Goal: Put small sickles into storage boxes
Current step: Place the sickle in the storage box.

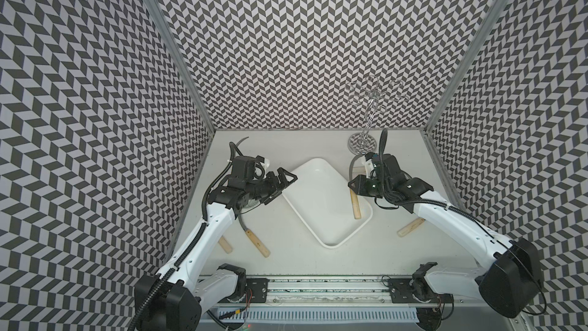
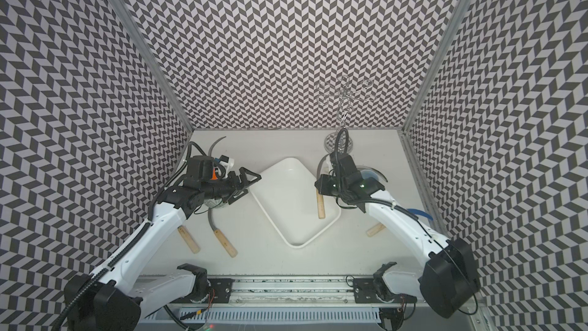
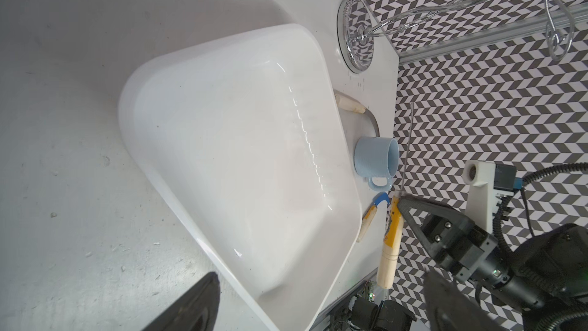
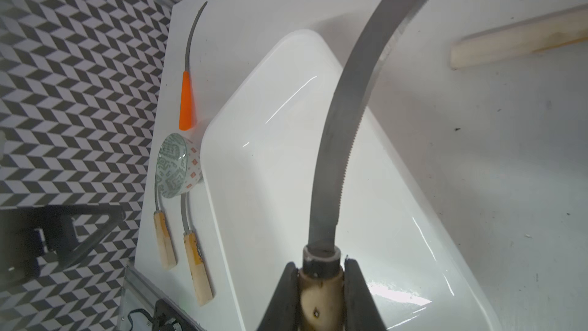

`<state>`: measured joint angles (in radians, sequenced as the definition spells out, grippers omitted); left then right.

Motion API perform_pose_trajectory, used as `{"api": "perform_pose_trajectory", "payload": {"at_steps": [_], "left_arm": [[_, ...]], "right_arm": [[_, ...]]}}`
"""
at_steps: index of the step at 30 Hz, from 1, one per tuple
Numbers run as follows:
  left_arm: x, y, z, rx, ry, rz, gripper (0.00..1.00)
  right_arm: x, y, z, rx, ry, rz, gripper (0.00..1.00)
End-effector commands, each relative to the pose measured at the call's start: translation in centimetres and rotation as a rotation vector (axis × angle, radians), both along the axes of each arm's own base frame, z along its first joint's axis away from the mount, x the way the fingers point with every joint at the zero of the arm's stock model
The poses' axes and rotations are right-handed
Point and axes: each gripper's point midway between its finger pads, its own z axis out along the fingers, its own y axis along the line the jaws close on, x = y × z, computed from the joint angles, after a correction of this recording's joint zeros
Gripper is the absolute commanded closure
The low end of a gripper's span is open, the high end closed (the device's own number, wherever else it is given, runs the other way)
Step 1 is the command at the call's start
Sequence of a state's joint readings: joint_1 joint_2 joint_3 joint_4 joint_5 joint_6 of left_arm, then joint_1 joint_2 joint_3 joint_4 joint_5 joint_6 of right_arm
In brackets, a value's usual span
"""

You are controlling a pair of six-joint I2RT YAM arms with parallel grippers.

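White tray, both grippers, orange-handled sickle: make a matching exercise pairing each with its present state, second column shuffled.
Things
1. left gripper
2. right gripper
3. orange-handled sickle
4. white tray

States
A. lying on the table, outside the tray
B. nothing lying in it
C. open, holding nothing
D. shut on the wooden-handled sickle

Pairs: 1-C, 2-D, 3-A, 4-B

Black-and-white chevron walls [image 1: 302,42]; scuffed white tabletop [image 1: 286,261]
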<state>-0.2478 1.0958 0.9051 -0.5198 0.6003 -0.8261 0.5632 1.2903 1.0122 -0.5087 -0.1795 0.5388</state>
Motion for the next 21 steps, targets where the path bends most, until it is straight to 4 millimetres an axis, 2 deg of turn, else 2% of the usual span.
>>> {"api": "perform_pose_trajectory", "payload": {"at_steps": [1, 8, 14, 21], "left_arm": [[-0.2, 0.1, 0.8, -0.051, -0.016, 0.012, 0.0], [-0.8, 1.5, 0.3, -0.063, -0.001, 0.069, 0.0], [-1.6, 2.9, -0.8, -0.097, 0.028, 0.112, 0.0], [-2.3, 4.4, -1.2, -0.075, 0.042, 0.143, 0.0]], "right_arm": [[-0.1, 1.8, 0.9, -0.048, -0.071, 0.069, 0.98], [-1.6, 5.8, 0.1, -0.147, -0.108, 0.22, 0.98], [-2.9, 9.4, -1.4, -0.287, -0.159, 0.368, 0.98], [-3.8, 12.8, -3.1, -0.338, -0.185, 0.496, 0.97]]}}
